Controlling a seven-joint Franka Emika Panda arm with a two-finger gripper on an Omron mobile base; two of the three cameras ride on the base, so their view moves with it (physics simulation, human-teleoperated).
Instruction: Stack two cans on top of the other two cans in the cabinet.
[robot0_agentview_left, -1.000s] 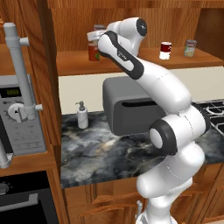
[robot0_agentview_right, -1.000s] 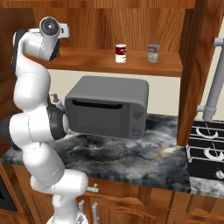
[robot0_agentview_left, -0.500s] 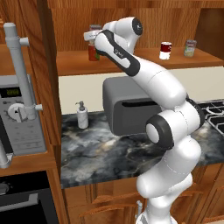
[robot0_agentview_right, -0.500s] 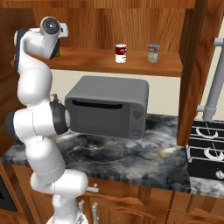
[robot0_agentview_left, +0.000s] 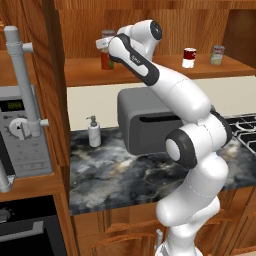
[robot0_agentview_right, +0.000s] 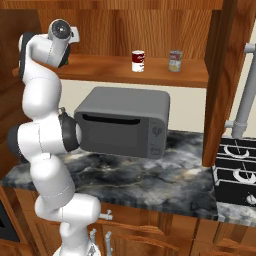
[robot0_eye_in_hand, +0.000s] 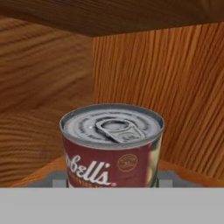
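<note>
Your gripper (robot0_agentview_left: 106, 46) is clenched on a can (robot0_eye_in_hand: 111, 144), held above the red can (robot0_agentview_left: 106, 61) on the cabinet (robot0_agentview_left: 165, 70) shelf.

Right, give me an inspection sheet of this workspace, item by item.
Surface: dark marbled counter with a wooden cabinet shelf above it.
Job's things: a red-and-white can and a greyish-green can stand apart on the shelf, unstacked. A red can with a pull-tab lid sits right in front of the hand camera; at the shelf's left end a can stands on a red one, partly hidden by the arm.
Clutter: grey toaster oven; soap dispenser.
Grippers: gripper up at the left stack, shut on the upper can.
Cables: nothing seen.
Surroundings: microwave, stove burners, wooden drawers below.
</note>
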